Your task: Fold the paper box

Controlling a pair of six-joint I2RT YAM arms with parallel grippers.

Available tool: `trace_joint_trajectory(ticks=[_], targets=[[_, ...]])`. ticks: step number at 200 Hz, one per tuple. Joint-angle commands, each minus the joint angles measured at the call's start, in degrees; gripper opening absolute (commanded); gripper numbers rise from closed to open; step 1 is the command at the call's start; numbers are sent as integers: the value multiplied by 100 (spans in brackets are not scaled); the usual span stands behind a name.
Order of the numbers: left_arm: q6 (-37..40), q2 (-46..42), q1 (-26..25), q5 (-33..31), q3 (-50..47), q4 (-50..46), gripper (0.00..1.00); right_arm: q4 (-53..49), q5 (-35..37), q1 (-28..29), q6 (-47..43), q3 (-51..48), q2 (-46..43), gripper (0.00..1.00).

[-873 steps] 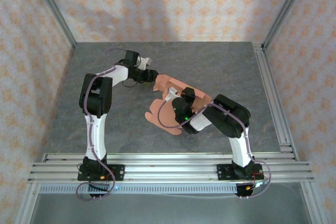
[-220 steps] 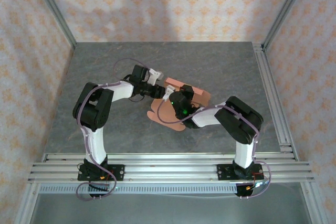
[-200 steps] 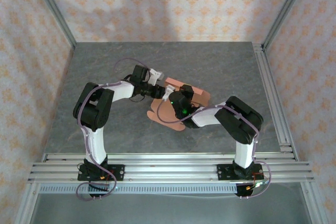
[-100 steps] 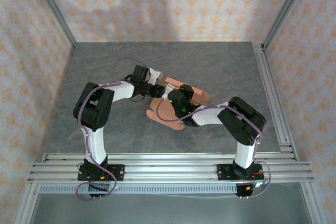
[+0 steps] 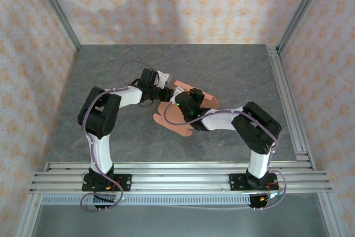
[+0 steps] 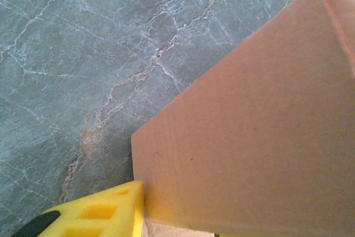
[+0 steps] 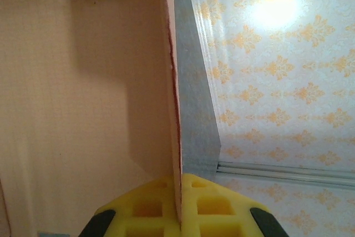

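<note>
The salmon-pink paper box (image 5: 171, 118) lies mid-table, partly folded, with both grippers meeting over it. My left gripper (image 5: 166, 94) comes in from the left at the box's far-left edge. In the left wrist view a flat panel of the paper box (image 6: 249, 131) rests against the inner face of one yellow finger (image 6: 102, 213); the other finger is hidden behind the card. My right gripper (image 5: 179, 104) sits over the box's middle. In the right wrist view my right gripper (image 7: 178, 206) is shut on an upright panel of the paper box (image 7: 83, 109), seen edge-on between the yellow pads.
The grey marbled table (image 5: 222, 70) spreads around the box. An aluminium rail (image 5: 285, 98) lines the right side and rails (image 5: 177, 178) cross the near edge. Patterned walls (image 5: 177, 4) enclose the cell.
Since 4.4 s ago the left gripper has moved right and the box is folded more compactly. In the last second the right gripper and box have shifted slightly left.
</note>
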Motion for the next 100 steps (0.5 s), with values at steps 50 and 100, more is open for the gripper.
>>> trace_joint_trajectory(ticks=[50,100], targets=[[131,70,-68,-17,99,34,26,-253,-161,99,312,229,116,5],[301,52,-121,-278,96,-93,19,-332,-245,110,496,297,105,20]])
